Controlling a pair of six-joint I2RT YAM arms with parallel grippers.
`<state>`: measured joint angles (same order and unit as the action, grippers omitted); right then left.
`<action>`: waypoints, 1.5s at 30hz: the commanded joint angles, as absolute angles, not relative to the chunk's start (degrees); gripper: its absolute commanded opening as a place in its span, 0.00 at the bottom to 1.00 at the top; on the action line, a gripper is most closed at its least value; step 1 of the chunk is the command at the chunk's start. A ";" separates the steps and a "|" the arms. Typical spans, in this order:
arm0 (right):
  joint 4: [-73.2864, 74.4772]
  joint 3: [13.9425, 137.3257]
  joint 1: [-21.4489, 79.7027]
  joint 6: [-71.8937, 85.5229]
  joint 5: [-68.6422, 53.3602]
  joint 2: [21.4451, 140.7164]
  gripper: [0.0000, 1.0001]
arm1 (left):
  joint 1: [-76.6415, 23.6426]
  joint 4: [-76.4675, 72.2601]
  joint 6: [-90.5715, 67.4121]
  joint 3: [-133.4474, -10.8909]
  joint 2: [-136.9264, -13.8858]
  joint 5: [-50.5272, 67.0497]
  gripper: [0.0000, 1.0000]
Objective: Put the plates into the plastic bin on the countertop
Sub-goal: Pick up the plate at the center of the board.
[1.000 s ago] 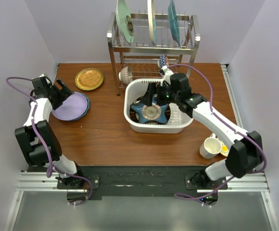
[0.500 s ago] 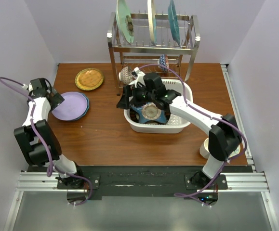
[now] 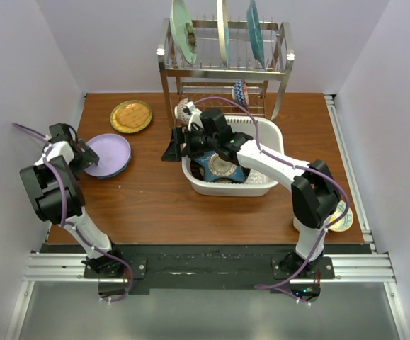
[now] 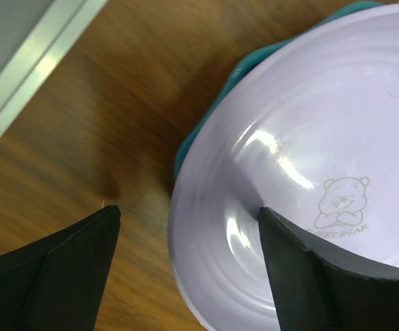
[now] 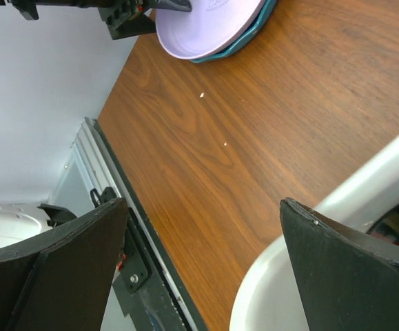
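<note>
A lavender plate [image 3: 107, 154] lies on a blue-green plate [image 4: 206, 131] at the left of the countertop [image 3: 148, 202]. My left gripper [image 3: 83, 157] is open at its left rim. In the left wrist view one finger is over the wood and the other over the lavender plate [image 4: 309, 138]. An amber patterned plate [image 3: 131, 116] lies behind it. The white plastic bin [image 3: 190, 173] holds a blue star-shaped plate [image 3: 222, 166] on other plates. My right gripper [image 3: 178, 146] is open and empty over the bin's left rim [image 5: 337, 227].
A steel wire rack [image 3: 226, 67] with three big upright plates stands behind the bin, with small bowls on its lower shelf. A saucer with a yellow centre [image 3: 340, 218] peeks out beside the right arm's base. The right wrist view shows the table's near edge [image 5: 116, 207].
My right gripper swung left from over the bin's middle to its left rim. My left gripper shifted to the lavender plate's left rim.
</note>
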<state>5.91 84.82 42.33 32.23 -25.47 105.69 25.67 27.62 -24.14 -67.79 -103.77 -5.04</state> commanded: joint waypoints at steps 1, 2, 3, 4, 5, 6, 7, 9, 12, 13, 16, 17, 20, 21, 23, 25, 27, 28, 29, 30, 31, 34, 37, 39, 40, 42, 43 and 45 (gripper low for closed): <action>2.20 87.71 42.89 33.92 -28.12 106.70 0.95 | 25.58 25.93 -21.54 -69.96 -105.20 2.54 0.84; 2.11 87.80 42.89 33.93 -28.30 107.48 0.95 | 25.49 25.93 -21.27 -69.96 -105.55 2.98 0.84; 1.76 87.80 42.89 34.27 -28.47 108.01 0.95 | 24.88 26.28 -21.10 -70.22 -105.82 2.99 0.83; 0.80 87.89 43.06 34.45 -28.74 108.45 0.95 | 24.26 26.98 -20.31 -70.49 -106.43 2.90 0.83; 0.53 88.15 43.07 34.71 -29.00 109.15 0.95 | 23.74 27.50 -19.95 -71.27 -106.78 2.29 0.83; 0.44 88.50 43.07 35.06 -29.26 110.38 0.95 | 22.16 28.12 -19.60 -71.63 -107.14 1.59 0.83; 0.27 89.46 43.07 35.16 -29.53 111.09 0.95 | 21.45 28.47 -18.73 -71.89 -107.75 0.71 0.83; 0.35 90.61 43.33 35.42 -29.53 112.84 0.94 | 19.35 29.53 -18.02 -72.77 -108.37 0.18 0.83; 0.53 93.07 43.42 35.42 -29.36 114.52 0.94 | 17.50 30.85 -17.14 -73.91 -109.77 0.18 0.83; 0.61 94.21 43.42 35.59 -29.36 115.57 0.94 | 17.14 31.11 -16.88 -74.00 -110.30 0.09 0.83; 0.53 96.14 43.50 36.03 -29.09 117.50 0.93 | 16.00 31.38 -16.44 -74.18 -110.92 0.18 0.82; 0.44 96.59 43.42 36.30 -29.09 117.77 0.93 | 15.74 31.38 -16.35 -74.18 -111.18 0.44 0.82; 0.35 97.64 43.94 36.47 -28.13 119.09 0.92 | 14.33 31.82 -15.74 -74.44 -112.23 1.49 0.82; 0.35 98.26 44.12 36.39 -27.78 119.53 0.92 | 14.07 32.08 -15.38 -74.53 -112.76 1.76 0.81; 1.23 99.14 44.47 36.04 -26.64 120.67 0.91 | 13.01 32.78 -14.94 -74.71 -113.11 1.67 0.81; 1.84 99.93 44.91 35.69 -25.49 121.11 0.91 | 12.31 33.39 -14.50 -74.53 -113.29 0.97 0.81; 2.98 100.89 45.53 35.25 -23.21 121.90 0.90 | 11.25 33.57 -14.07 -74.09 -112.94 0.35 0.81; 3.34 101.25 45.79 35.07 -22.59 122.25 0.90 | 10.90 33.57 -13.98 -73.40 -112.77 0.35 0.81; 3.86 101.77 46.14 34.63 -21.98 122.95 0.89 | 10.03 33.66 -13.89 -73.13 -112.50 0.26 0.80; 5.17 102.91 46.40 34.37 -20.67 123.31 0.89 | 9.50 33.66 -13.80 -72.69 -112.33 0.18 0.80; 5.62 103.27 46.67 34.10 -20.13 123.57 0.89 | 8.97 33.75 -13.71 -72.08 -112.32 0.09 0.80; 8.08 105.03 47.46 33.31 -17.41 124.71 0.88 | 6.86 34.28 -13.71 -71.02 -112.24 0.18 0.79; 9.40 105.64 47.81 33.05 -15.48 125.51 0.86 | 6.07 34.37 -14.15 -69.97 -112.06 0.18 0.79; 10.28 105.47 47.90 32.78 -14.24 125.68 0.85 | 6.06 34.54 -14.33 -69.44 -111.97 0.26 0.79; 10.46 105.38 47.99 32.70 -13.02 125.68 0.84 | 6.06 34.54 -14.33 -68.74 -111.80 0.61 0.77; 10.98 105.12 47.99 32.61 -11.78 125.86 0.83 | 6.06 34.72 -14.15 -67.60 -111.18 0.88 0.77; 11.16 105.12 48.08 32.43 -10.73 126.12 0.82 | 6.15 34.72 -14.06 -67.07 -110.92 0.70 0.76; 11.69 105.47 48.08 32.52 -9.67 126.56 0.82 | 6.06 34.46 -13.98 -65.40 -109.69 0.70 0.76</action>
